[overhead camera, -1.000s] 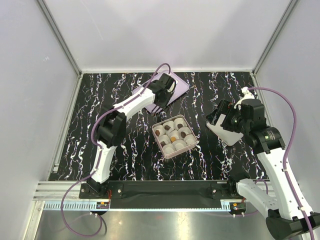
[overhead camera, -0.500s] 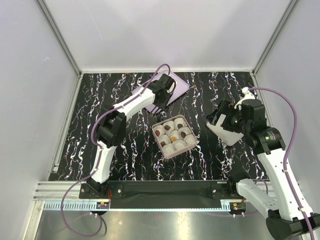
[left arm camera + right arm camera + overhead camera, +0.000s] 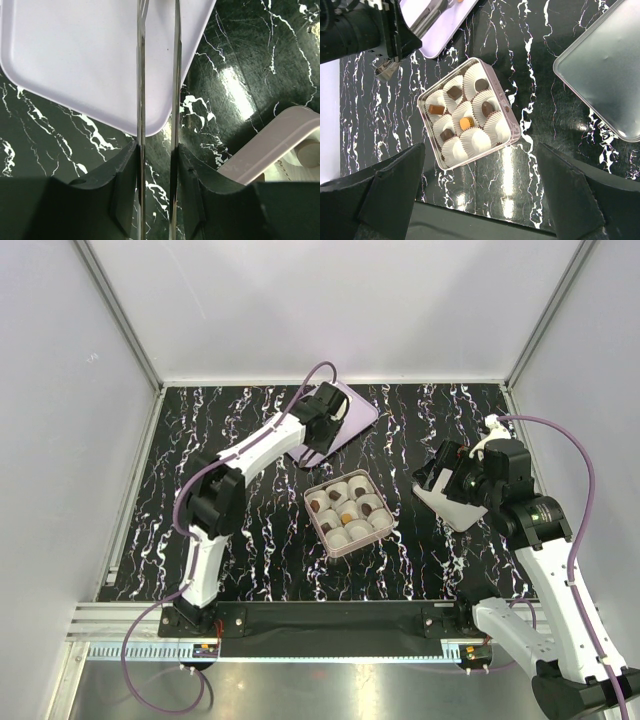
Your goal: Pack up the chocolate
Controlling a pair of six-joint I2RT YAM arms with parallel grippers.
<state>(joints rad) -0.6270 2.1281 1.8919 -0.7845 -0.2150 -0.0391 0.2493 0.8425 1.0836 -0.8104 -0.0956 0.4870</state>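
Note:
A pink square box [image 3: 388, 524] mid-table holds white paper cups. Several chocolates sit in them, dark ones [image 3: 453, 92] and an orange one [image 3: 465, 122]; three cups [image 3: 475, 140] are empty. My left gripper [image 3: 322, 415] hangs over the pale pink lid [image 3: 355, 420] at the back. It is shut on thin metal tweezers [image 3: 141, 75], whose two blades run a narrow gap apart over the lid [image 3: 75, 60]. Nothing shows between the blades, and their tips are out of frame. My right gripper [image 3: 440, 472] is open and empty, held high to the right of the box [image 3: 512, 140].
A silver tin tray [image 3: 455, 502] lies on the black marbled table right of the box; it also shows in the right wrist view [image 3: 605, 75]. A corner of the box [image 3: 280, 145] lies close to the right of my left gripper [image 3: 156, 150]. White walls enclose the table.
My left gripper has risen slightly, still over the lid. The box, the tray and my right arm have not moved.

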